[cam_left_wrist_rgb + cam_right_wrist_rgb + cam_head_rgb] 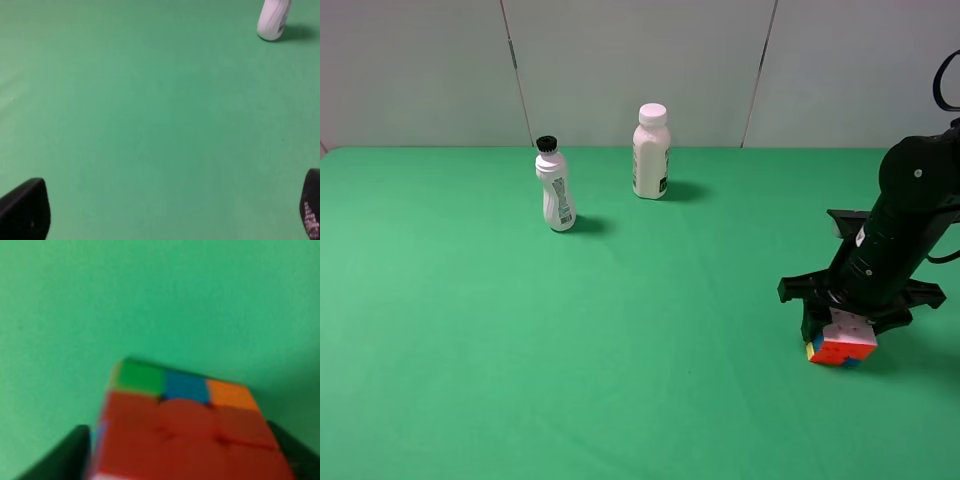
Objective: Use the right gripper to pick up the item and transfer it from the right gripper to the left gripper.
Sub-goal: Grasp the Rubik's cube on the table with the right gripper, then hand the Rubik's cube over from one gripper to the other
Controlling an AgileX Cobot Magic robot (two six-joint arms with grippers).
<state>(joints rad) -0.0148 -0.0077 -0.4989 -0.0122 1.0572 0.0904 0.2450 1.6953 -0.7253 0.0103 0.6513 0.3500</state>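
The item, a small puzzle cube (pixel 841 346) with a white top and red, blue and yellow sides, is at the right of the green table. My right gripper (pixel 846 328) comes down over it with a black jaw on each side. In the right wrist view the cube (pixel 185 425) fills the space between the two fingers (pixel 75 452) and touches both, showing red, green, blue and orange squares. Whether it rests on the cloth or is just off it I cannot tell. My left gripper (pixel 165 215) is open and empty over bare cloth, and it is out of the exterior view.
A white bottle with a black cap (pixel 556 190) stands at the back left of centre. A white bottle with a white cap (pixel 651 152) stands behind it, nearer the grey wall. One bottle's base (pixel 274 20) shows in the left wrist view.
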